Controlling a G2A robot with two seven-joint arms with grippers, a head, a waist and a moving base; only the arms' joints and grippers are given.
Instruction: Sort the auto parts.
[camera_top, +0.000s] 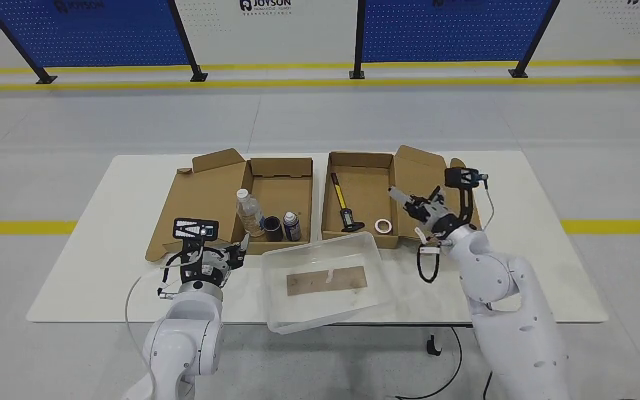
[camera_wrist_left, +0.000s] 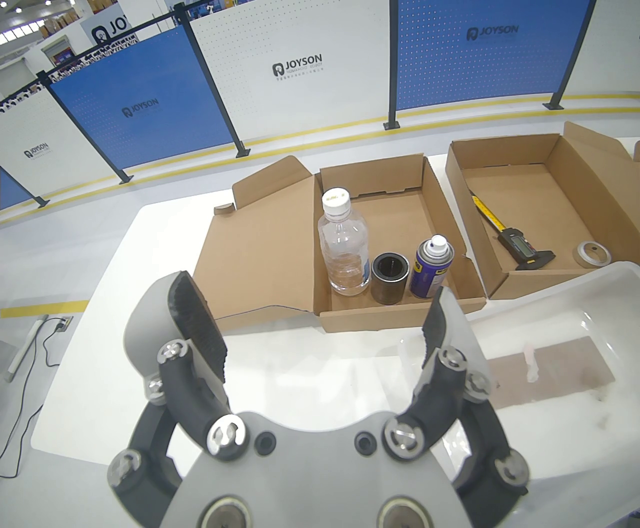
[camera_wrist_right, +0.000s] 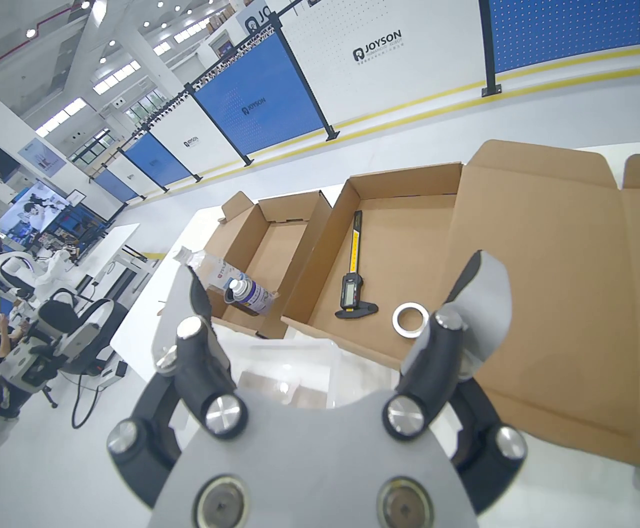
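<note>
Top view: tray's (camera_top: 270, 295) pale piece (camera_top: 328, 272) lies between left gripper (camera_wrist_left: 312, 290) and right gripper (camera_wrist_right: 335, 262) (both wide, empty); left looks marginally nearer.

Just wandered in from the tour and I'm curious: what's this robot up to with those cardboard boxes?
It is sorting parts into two boxes. Right now the left gripper and the right gripper are both open and hold nothing, near the clear tray. The left box holds a plastic bottle, a black cylinder and a spray can, all upright. The right box holds a caliper and a metal ring.
</note>
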